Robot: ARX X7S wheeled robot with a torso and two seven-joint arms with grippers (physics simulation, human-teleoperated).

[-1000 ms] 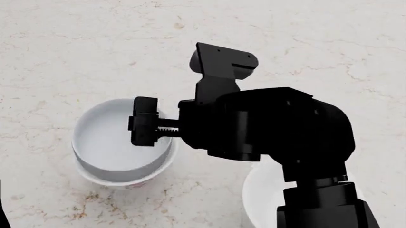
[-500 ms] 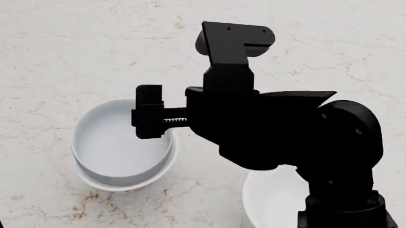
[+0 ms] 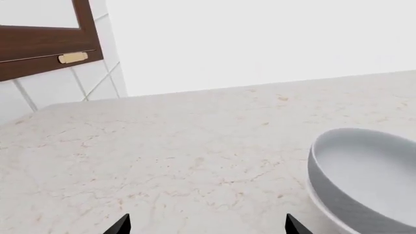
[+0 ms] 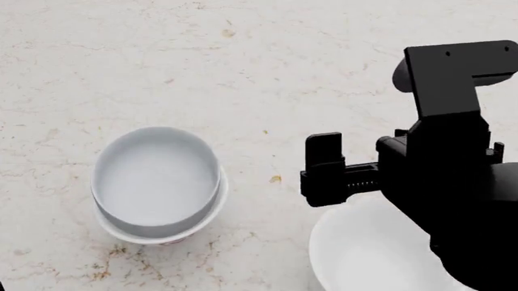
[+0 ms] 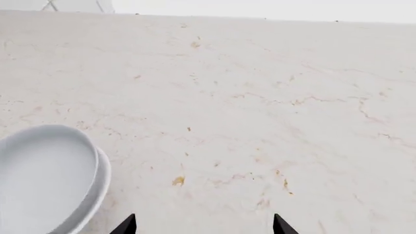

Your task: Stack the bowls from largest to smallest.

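Observation:
A pale grey bowl (image 4: pixel 154 179) sits nested inside a white bowl (image 4: pixel 212 217) at the left of the head view. The white bowl has a faint pink mark at its near rim. The pair also shows in the left wrist view (image 3: pixel 364 187) and the right wrist view (image 5: pixel 39 185). A plain white bowl (image 4: pixel 364 257) stands at the lower right, partly hidden by my right arm. My right gripper (image 4: pixel 328 173) hovers over this bowl's far rim, open and empty (image 5: pixel 203 228). My left gripper (image 3: pixel 206 229) is open and empty over bare counter; the head view does not show it.
The counter is pale marble (image 4: pixel 242 60). In the left wrist view a tiled wall (image 3: pixel 97 78) and a brown cabinet (image 3: pixel 46 44) with a brass handle stand at the counter's far end.
My right arm has moved to the right, from over the nested bowls' right rim to above the plain white bowl. The nested bowls have stayed in place.

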